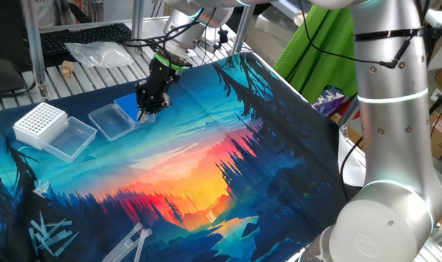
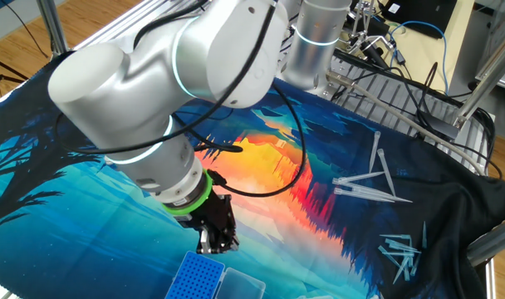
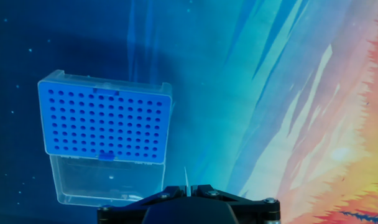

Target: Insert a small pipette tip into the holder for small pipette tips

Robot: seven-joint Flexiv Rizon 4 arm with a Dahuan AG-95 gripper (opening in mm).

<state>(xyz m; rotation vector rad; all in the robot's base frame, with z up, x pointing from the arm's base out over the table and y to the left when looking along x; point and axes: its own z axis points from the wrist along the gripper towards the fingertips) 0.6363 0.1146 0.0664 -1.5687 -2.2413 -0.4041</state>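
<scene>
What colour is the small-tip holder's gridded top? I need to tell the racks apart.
Blue, with a clear lid folded open beside it; the holder shows best in the hand view.

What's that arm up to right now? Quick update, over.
Jaws shut on small pipette tip. Gripper beside blue holder, lid open, tip not yet in. Nothing blocking.
</scene>
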